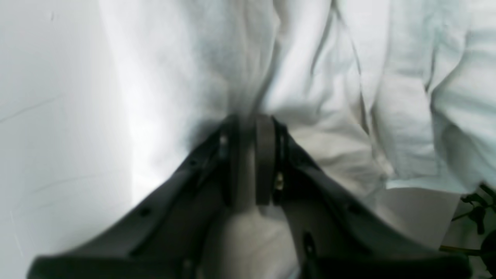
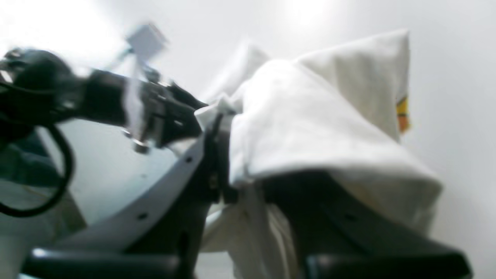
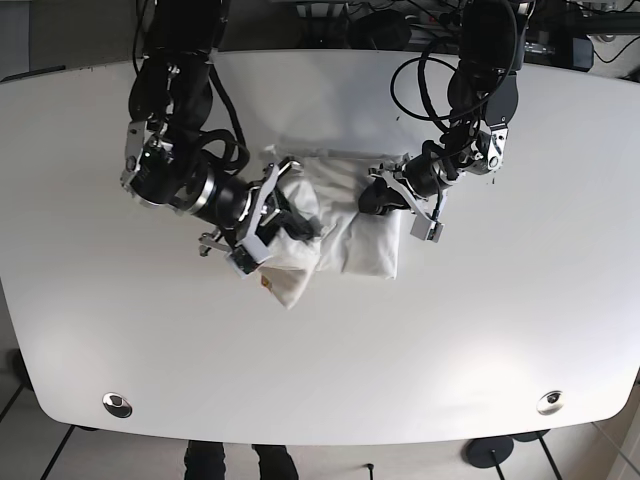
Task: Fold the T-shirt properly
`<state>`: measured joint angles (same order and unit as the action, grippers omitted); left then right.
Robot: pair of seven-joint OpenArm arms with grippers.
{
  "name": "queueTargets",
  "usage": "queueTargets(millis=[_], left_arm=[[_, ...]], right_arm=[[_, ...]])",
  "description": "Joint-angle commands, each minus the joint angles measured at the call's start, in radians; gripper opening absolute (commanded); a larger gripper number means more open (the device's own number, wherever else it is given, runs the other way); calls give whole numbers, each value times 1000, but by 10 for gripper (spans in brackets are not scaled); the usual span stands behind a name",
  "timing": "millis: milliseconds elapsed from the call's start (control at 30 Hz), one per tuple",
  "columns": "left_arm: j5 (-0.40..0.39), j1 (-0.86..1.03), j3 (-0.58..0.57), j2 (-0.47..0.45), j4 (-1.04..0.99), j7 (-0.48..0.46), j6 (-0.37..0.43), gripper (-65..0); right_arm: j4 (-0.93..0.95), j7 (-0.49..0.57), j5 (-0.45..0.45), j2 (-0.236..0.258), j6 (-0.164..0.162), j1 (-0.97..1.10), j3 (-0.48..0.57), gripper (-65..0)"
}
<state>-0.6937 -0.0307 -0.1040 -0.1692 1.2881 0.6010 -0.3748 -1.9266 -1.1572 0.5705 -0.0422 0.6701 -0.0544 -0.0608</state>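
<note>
The white T-shirt (image 3: 350,225) lies bunched in the middle of the white table (image 3: 480,340), with a small orange-yellow print (image 2: 402,112) near one edge. My right gripper (image 3: 283,208), on the left in the base view, is shut on a fold of the T-shirt (image 2: 310,128), and the cloth drapes over one finger. On the right of the base view, my left gripper (image 3: 378,192) is shut on the shirt's other side. In the left wrist view its pads (image 1: 265,155) pinch the fabric (image 1: 310,77). Both wrist views are blurred.
Both arms lean in from the table's far edge with black cables (image 3: 415,75) trailing behind them. Round metal fittings (image 3: 117,404) sit near the table's front corners. My other arm (image 2: 116,100) shows in the right wrist view.
</note>
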Motion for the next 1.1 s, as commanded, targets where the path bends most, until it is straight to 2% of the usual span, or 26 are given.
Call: queueTargets(millis=[33, 100, 167, 333, 400, 467, 533, 567, 633, 733, 867, 967, 1100], left_arm=[[32, 2, -3, -2, 0, 41, 17, -582], [29, 2, -3, -6, 3, 41, 17, -582], [29, 2, -1, -6, 2, 41, 17, -582], [26, 2, 3, -3, 2, 40, 15, -582], [24, 2, 5, -2, 8, 38, 13, -582], [24, 2, 5, -2, 8, 37, 13, -583], [22, 2, 7, 0, 9, 35, 13, -585], [22, 1, 8, 0, 12, 35, 13, -586], [22, -2, 49, 1, 45, 35, 13, -583], [22, 2, 161, 41, 107, 40, 13, -582], [22, 73, 315, 41, 210, 41, 12, -582], [22, 150, 470, 9, 302, 43, 10, -582], [29, 191, 576, -51, 316, 41, 10, -582]], right_arm=[[52, 89, -37, -2, -25, -34, 62, -629], [141, 216, -116, 0, -49, -34, 146, -628], [243, 322, -189, 5, -62, -48, 175, -625], [402, 392, -317, -2, -62, -98, 177, -614], [413, 392, -321, -3, -69, -109, 177, -522], [410, 388, -321, -3, -97, -108, 180, -377], [410, 388, -321, -2, -109, -109, 217, -262], [410, 386, -321, 1, -109, -109, 249, -216], [408, 386, -323, 6, -109, -111, 310, -165], [342, 386, -320, 1, -109, -101, 319, -160], [267, 386, -320, -18, -109, -88, 326, -160], [209, 337, -320, -35, -109, -89, 326, -160], [148, 297, -320, -69, -106, -83, 330, -160]])
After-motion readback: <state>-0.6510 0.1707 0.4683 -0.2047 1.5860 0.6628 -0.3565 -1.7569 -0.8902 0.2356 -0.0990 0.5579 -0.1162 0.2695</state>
